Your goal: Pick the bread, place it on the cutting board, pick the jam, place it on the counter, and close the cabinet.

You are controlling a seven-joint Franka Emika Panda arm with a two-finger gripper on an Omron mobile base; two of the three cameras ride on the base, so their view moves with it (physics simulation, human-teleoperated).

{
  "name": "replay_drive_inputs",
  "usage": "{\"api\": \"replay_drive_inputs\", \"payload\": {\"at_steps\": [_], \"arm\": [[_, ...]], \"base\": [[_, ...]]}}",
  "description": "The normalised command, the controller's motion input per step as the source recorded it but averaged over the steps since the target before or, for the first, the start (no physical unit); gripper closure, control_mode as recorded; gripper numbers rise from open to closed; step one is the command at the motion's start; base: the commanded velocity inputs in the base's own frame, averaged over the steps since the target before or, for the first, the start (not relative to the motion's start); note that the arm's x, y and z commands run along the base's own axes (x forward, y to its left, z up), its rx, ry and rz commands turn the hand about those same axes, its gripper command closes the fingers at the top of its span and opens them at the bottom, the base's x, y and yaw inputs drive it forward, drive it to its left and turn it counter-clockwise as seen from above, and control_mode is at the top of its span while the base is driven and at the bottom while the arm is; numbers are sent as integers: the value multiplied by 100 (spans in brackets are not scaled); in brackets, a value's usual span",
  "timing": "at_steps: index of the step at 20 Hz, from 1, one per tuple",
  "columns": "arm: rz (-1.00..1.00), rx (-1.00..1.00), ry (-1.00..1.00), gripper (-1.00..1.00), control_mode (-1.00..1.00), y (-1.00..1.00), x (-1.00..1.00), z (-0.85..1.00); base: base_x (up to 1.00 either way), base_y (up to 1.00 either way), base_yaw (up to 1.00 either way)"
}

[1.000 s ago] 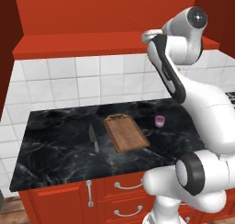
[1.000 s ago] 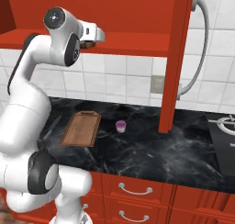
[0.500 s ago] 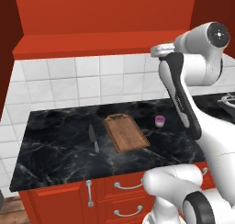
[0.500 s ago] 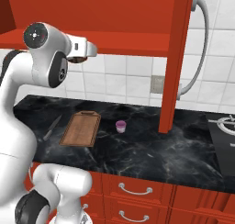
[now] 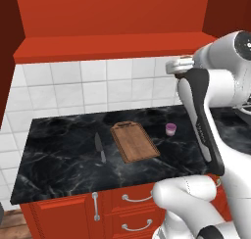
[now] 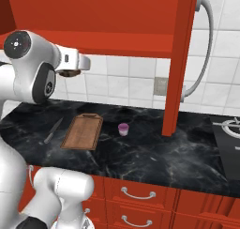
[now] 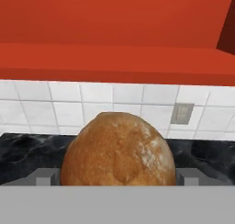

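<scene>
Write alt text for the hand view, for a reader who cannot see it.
A round golden-brown bread sits close up between the gripper fingertips, held in the air. Behind it run a white tiled wall with a grey outlet, the red cabinet above, and a strip of black marble counter below.

The golden-brown bread sits gripped in the hand, high above the black marble counter. The bare wooden cutting board lies flat there, the purple jam upright near it. The red cabinet door stands open.
</scene>
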Motion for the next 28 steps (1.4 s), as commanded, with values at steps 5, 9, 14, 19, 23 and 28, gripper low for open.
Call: {"api": "replay_drive_inputs", "payload": {"at_steps": [5, 9, 14, 19, 23, 28], "arm": [[0, 0, 2, 100, -100, 17, -29, -21], [0, 0, 2, 100, -100, 13, -21, -21], [0, 0, 3, 100, -100, 0, -7, -19], [2, 0, 11, 100, -100, 1, 0, -13], [2, 0, 9, 100, -100, 4, 0, -20], [2, 0, 8, 100, -100, 8, 2, -24]], "base": [[0, 0, 0], [0, 0, 0], [0, 0, 0], [0, 0, 0], [0, 0, 0], [0, 0, 0]]}}
